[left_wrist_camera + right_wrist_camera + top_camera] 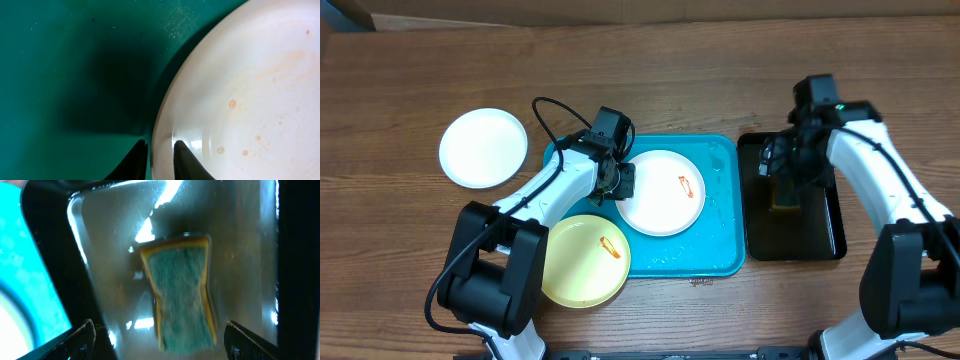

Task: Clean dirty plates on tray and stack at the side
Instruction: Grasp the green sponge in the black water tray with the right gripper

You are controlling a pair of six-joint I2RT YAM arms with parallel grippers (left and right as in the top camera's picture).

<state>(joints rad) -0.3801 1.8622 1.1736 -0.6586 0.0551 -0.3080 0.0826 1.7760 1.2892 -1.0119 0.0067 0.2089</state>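
left gripper (pixel 160 146) pinches rim of white plate (pixel 661 192) in tray (pixel 720 240); right gripper (pixel 159 336) spread wide above sponge (pixel 180 290) near right edge.

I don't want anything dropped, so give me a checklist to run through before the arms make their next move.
1. Left pincer straddling the rim of the white plate on the turquoise tray: ok.
2. Its grip firm: cannot tell.
3. Right pincer open over the sponge: ok.
4. Sponge lying in the black tray: ok.
5. That plate clean: not ok, orange smear shows.
6. Yellow plate fully on the tray: not ok, overhangs its edge.
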